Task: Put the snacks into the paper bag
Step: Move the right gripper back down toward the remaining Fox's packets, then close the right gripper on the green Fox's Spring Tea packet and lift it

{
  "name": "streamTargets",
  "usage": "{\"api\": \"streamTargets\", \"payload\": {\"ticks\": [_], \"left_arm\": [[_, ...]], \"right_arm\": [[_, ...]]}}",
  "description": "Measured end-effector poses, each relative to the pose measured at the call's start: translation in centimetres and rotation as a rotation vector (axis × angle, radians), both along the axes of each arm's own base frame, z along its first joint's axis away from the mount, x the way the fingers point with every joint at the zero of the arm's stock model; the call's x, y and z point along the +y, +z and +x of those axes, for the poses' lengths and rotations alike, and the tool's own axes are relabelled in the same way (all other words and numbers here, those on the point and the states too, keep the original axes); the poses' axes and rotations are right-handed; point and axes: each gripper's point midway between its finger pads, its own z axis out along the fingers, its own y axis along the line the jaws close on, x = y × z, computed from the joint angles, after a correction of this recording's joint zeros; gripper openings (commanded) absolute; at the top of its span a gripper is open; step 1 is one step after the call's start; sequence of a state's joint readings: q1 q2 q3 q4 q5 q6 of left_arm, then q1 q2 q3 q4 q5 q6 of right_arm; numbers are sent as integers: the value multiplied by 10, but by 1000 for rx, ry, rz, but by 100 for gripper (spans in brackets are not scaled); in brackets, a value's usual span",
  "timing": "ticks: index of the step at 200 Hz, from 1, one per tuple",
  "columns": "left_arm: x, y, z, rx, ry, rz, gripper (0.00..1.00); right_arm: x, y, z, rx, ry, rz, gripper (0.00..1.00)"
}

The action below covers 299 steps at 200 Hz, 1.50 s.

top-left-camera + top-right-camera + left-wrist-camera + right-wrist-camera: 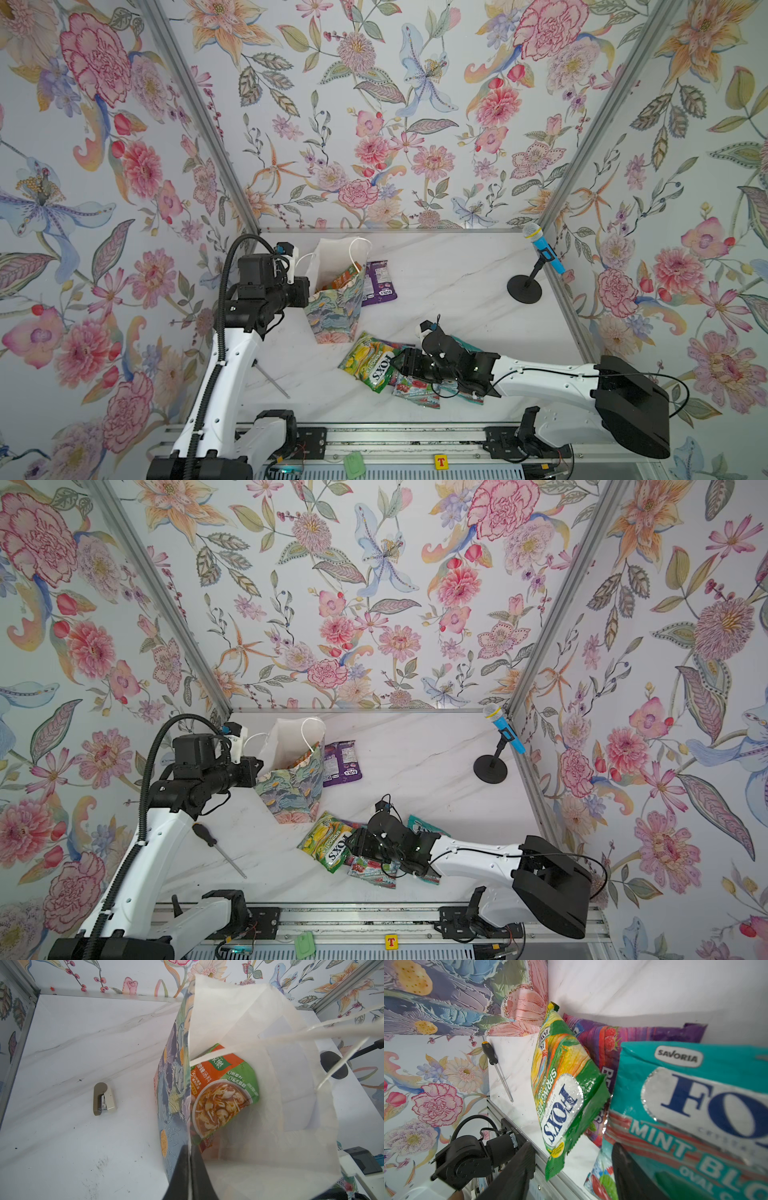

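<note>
1. The left gripper (190, 1148) is clamped tight on the rim of the paper bag (259, 1022). One finger is on the painted outside and the other on the white lining.
2. The right gripper (573, 1145) stands roughly half open and grips nothing. It sits low over the pile of loose snacks. The green-yellow FOX'S Spring Tea pouch (562, 1088) lies straight ahead of its gap. The teal FOX'S Mint pouch (685, 1105) is close against one finger, though contact cannot be told.
3. The bag stands upright with its mouth open and its white cord handles loose. It is just past the left fingertips and farther ahead of the right gripper, beyond the Spring Tea pouch. An orange-green soup sachet (222, 1093) rests inside.
4. A purple berry pouch (643, 1036) lies behind the Spring Tea pouch, and a red-fruit pouch (415, 388) lies under the right wrist. Another purple pouch (379, 282) lies flat behind the bag, partly hidden.
5. On the marble table (436, 282), a screwdriver (218, 848) lies beside the left arm, apart from both grippers. A stapler (104, 1098) lies out to the side of the left gripper. A toy microphone (544, 249) stands on its stand in the far corner, well apart from the right gripper.
</note>
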<state>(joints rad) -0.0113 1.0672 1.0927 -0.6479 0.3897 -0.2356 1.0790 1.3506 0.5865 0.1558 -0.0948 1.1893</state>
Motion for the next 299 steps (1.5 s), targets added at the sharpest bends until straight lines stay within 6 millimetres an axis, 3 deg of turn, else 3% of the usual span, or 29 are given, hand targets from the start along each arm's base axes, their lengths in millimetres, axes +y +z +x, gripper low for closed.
{"api": "streamTargets", "payload": {"ticks": [110, 157, 176, 258, 299], "left_arm": [[0, 0, 1, -3, 0, 0, 6], [0, 0, 1, -3, 0, 0, 6], [0, 0, 1, -3, 0, 0, 6], [0, 1, 2, -9, 0, 0, 6], [0, 1, 2, -9, 0, 0, 6]], "right_arm": [[24, -19, 9, 51, -33, 83, 39], [25, -29, 16, 74, -45, 83, 6], [28, -23, 20, 63, -38, 97, 0], [52, 27, 46, -34, 15, 153, 0], [48, 53, 61, -94, 11, 164, 0]]}}
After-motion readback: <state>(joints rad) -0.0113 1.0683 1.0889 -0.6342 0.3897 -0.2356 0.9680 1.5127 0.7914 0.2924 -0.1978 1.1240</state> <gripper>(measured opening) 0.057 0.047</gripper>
